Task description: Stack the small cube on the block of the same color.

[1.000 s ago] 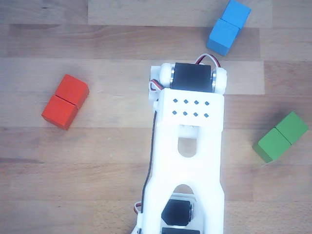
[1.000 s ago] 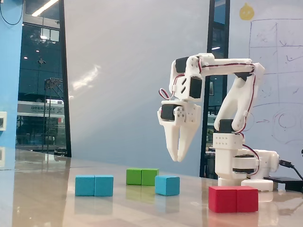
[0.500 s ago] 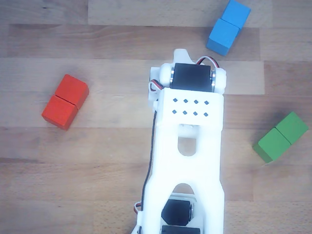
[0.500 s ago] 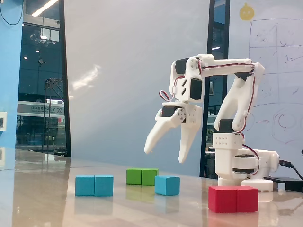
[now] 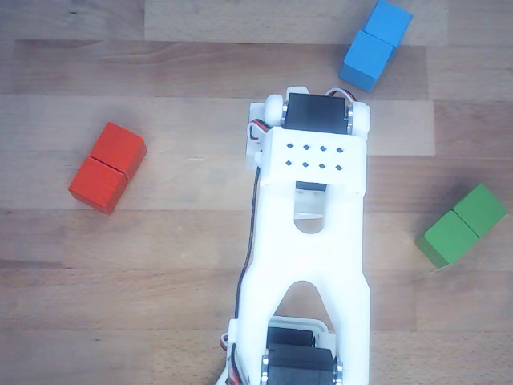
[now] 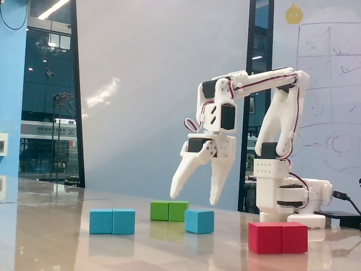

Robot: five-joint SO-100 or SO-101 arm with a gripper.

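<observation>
Early days: nothing grasped or stacked yet. Gripper spread wide and empty, hanging above the small cube (on the table, beside the green block). Matching blue block well apart, top bare.

Cube: small, light blue, flat on table, seemingly apart from blue block, which lies flat, seam mid-length.

The white 3D-printed hand hangs with its 2 fingers spread apart above the small light-blue wooden cube on the glossy counter. Left sits the light-blue oblong block, behind a green oblong block, right a red oblong block.
</observation>
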